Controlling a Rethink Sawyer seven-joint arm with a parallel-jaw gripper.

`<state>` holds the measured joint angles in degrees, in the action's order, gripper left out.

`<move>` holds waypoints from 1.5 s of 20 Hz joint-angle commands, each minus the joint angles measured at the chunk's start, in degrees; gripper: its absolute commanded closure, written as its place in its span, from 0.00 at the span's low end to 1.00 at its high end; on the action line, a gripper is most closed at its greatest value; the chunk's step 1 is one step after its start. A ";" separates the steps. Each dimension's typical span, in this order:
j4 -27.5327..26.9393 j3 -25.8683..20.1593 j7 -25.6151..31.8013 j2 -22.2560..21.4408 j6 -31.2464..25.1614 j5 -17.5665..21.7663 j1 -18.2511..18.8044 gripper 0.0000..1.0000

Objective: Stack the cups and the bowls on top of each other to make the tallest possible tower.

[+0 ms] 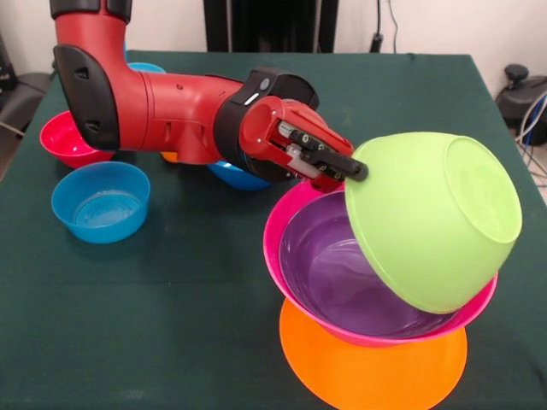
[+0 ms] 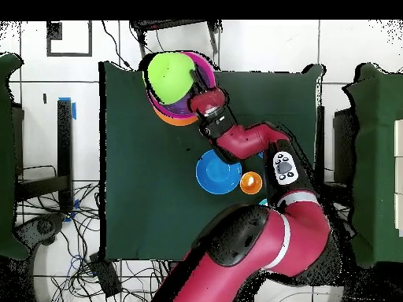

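Note:
The tower stands at the front right: an orange bowl (image 1: 369, 369) as a flat base, a pink bowl (image 1: 275, 232) on it and a purple bowl (image 1: 338, 265) nested in the pink one. My gripper (image 1: 349, 167) is shut on the rim of the green bowl (image 1: 432, 218). It holds the bowl tilted on its side, over the right part of the purple bowl. From overhead, the green bowl (image 2: 169, 75) covers most of the tower, next to the gripper (image 2: 197, 101). An orange cup (image 2: 250, 182) stands beside my arm. The light blue cup is hidden.
A small blue bowl (image 1: 101, 201) and a small red bowl (image 1: 68, 137) sit at the left. A large blue bowl (image 1: 235, 177) lies partly under my arm and shows fully overhead (image 2: 218, 173). Another light blue rim (image 1: 147, 67) peeks out behind the arm.

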<state>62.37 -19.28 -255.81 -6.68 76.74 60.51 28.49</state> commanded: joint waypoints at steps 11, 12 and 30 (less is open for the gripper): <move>2.24 1.50 2.27 0.81 -2.94 0.13 -0.80 1.00; 2.29 1.53 2.24 0.78 -2.90 0.04 -0.73 1.00; 3.59 2.95 0.84 -0.24 -1.11 1.98 0.10 1.00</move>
<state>63.34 -16.84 -255.81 -6.76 76.75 60.52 28.51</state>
